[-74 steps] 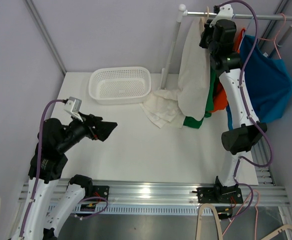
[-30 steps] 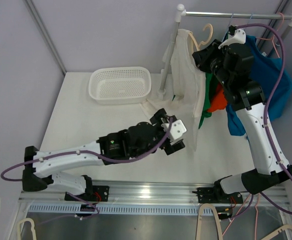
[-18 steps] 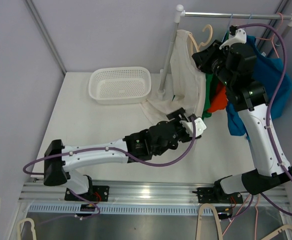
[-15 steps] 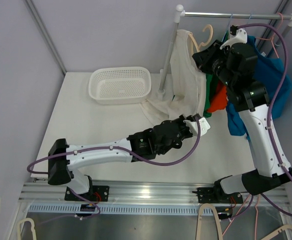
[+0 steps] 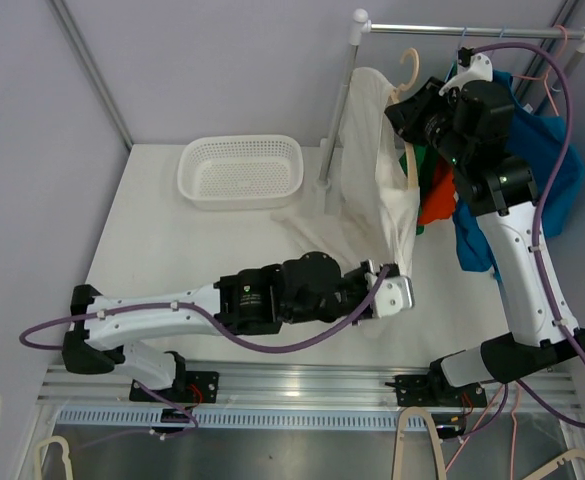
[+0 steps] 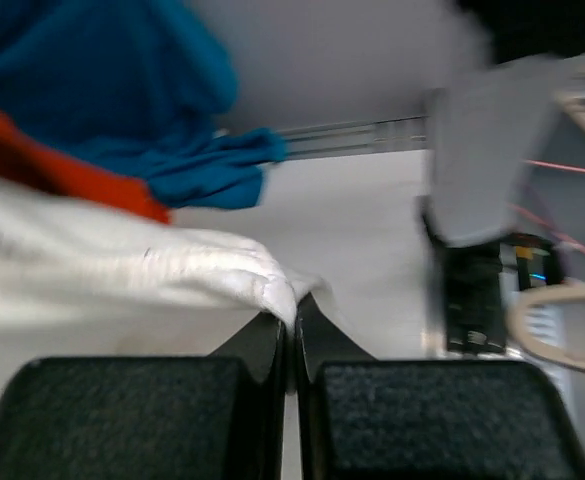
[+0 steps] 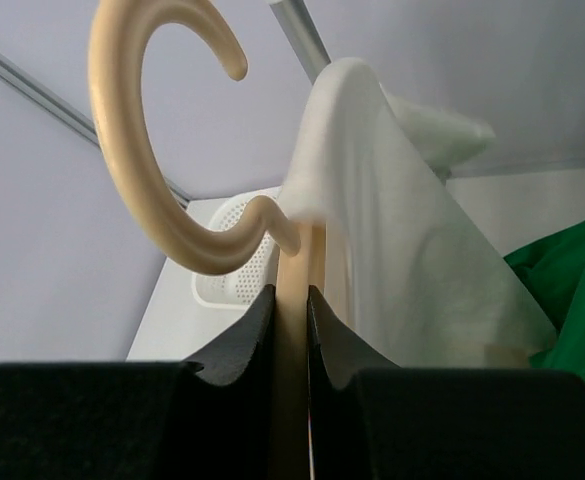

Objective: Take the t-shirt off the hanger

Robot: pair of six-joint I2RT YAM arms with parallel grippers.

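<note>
The white t-shirt [image 5: 370,150] hangs from a cream hanger [image 5: 409,68] just below the rail. My right gripper [image 5: 415,103] is shut on the hanger's neck [image 7: 294,262], under its hook [image 7: 142,150], and the shirt's shoulder [image 7: 392,230] drapes to the left of it. My left gripper [image 5: 385,283] is high over the table, shut on a fold of the shirt's lower edge [image 6: 272,290]. That edge is drawn toward the near side, so the fabric stretches slanting down from the hanger. In the left wrist view the fingers [image 6: 262,345] press together with white cloth pinched at their tips.
A white perforated basket [image 5: 240,170] sits at the back left. The rail [image 5: 472,30] on its post [image 5: 337,110] carries blue [image 5: 542,170], orange [image 5: 434,200] and green [image 5: 410,160] garments behind the right arm. More white cloth [image 5: 302,215] lies on the table. Spare hangers [image 5: 412,440] sit below the front rail.
The left arm swung in from the left, shut on the shirt's lower edge and drew it toward the near edge. The right gripper kept its hold on the hanger, which came off the rail.
</note>
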